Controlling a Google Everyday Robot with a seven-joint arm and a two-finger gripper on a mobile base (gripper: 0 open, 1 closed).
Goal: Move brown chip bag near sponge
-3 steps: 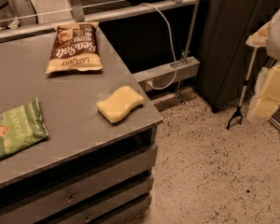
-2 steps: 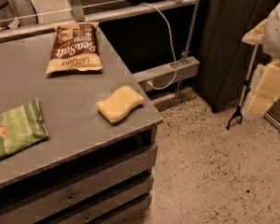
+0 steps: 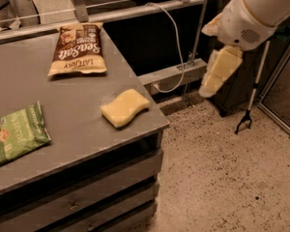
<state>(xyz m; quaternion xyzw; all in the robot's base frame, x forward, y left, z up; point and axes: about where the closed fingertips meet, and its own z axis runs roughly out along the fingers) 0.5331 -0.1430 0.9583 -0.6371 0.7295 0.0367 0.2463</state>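
Shifted since a second ago: the arm (image 3: 261,8) has swung in from the right edge of view toward the table, bringing the gripper (image 3: 221,71) with it; both bags and the sponge lie as they did.

Grey table (image 3: 63,105), drawers below, fills the left half; white arm enters top right, over the floor, clear of the table's edge; green chip bag (image 3: 14,134) flat at near left, not ours; brown chip bag (image 3: 78,50) flat at the far side of the table, label up, lettering upside down to us, well apart from the sponge (image 3: 124,108), which sits near the table's right edge; gripper hangs out to the right of the table, above the floor, nothing seen in it; it stands wide open.

Handling, as we judge it: bag light, air-puffed, film slick and crinkly, contents brittle; a hard squeeze through the middle would crush chips, and the skin may slide in the grip; we would take it by a crimped end seam or a side edge, where the film lies doubled and flat; the end facing the sponge looks handiest; lift low, since a limp bag droops; sponge soft, light, easily nudged, so set down beside it without a bump.
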